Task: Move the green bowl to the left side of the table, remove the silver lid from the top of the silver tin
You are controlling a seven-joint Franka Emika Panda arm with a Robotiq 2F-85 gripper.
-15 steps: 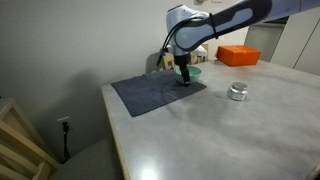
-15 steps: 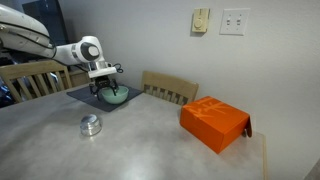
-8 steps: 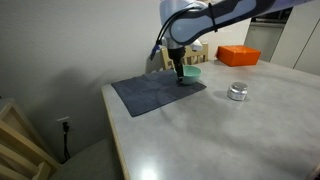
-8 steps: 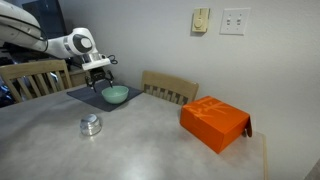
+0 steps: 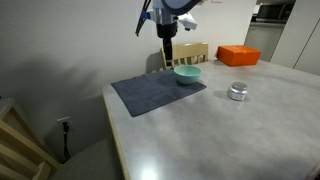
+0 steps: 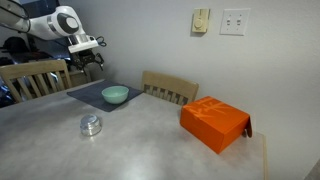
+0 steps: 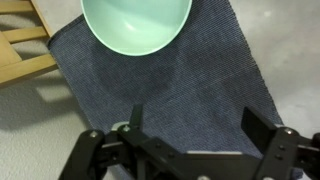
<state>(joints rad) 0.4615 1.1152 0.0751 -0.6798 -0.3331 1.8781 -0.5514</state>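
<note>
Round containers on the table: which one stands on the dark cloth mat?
The pale teal-green bowl; the small shiny silver metal tin stands on the bare grey table.

The bowl [image 5: 187, 74] sits on the mat [image 5: 150, 93], at the mat's far corner, and the mat lies flat on the table [image 5: 220, 135] near one end. The tin [image 5: 237, 93] stands on the bare table, apart from the mat, with the lid [image 5: 237, 87] on top of it, and the box [image 5: 238, 56] sits farther back on the table, well apart from both. A chair [image 6: 170, 89] stands behind the table by the wall, and the gripper [image 5: 168, 58] hangs high over the mat, just beside the bowl.
</note>
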